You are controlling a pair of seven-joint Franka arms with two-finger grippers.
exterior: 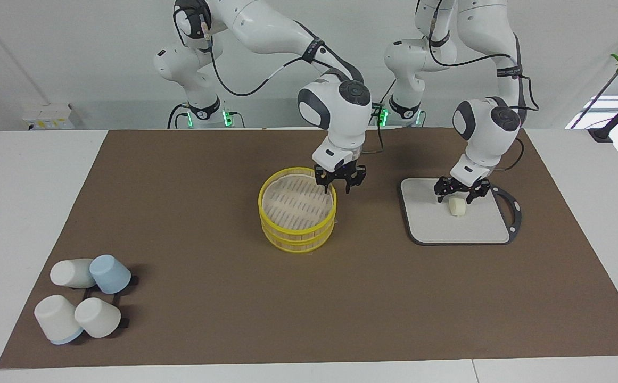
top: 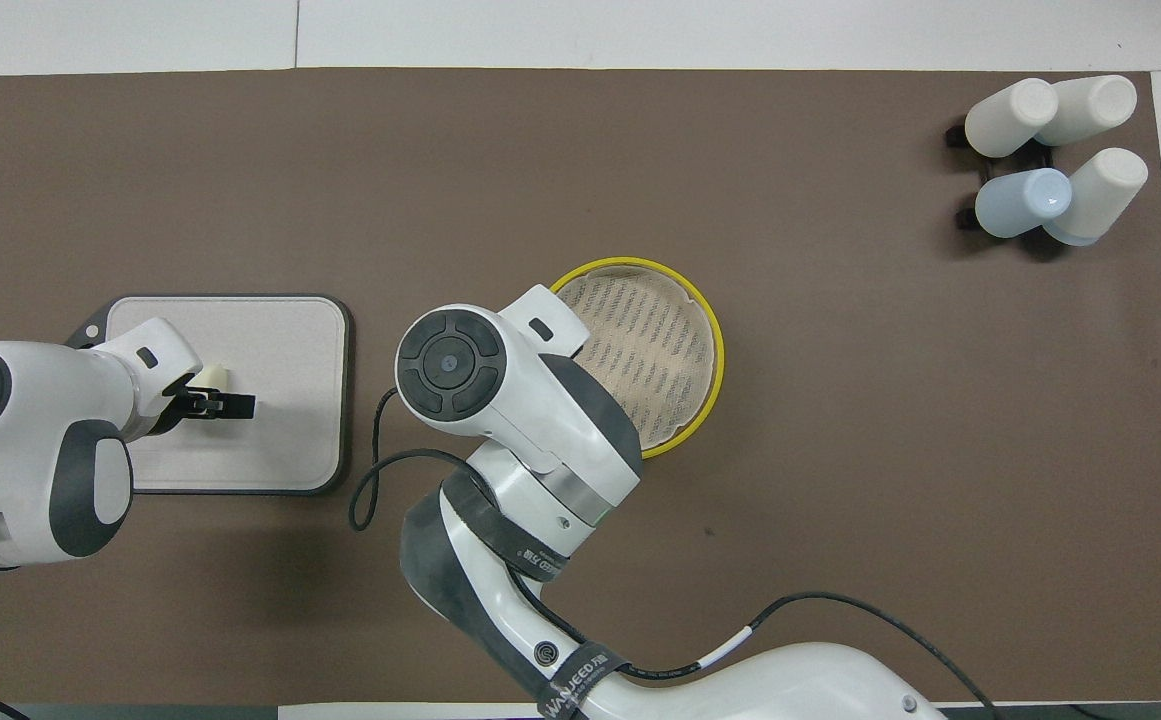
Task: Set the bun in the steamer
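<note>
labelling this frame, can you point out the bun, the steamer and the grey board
bun (exterior: pixel 457 207): facing view, its cream front face, under the left gripper.
steamer (exterior: pixel 266 221): facing view, yellow rim on the side toward the right arm's end.
grey board (exterior: pixel 463 229): facing view, bare pale surface farther from the robots than the bun.
</note>
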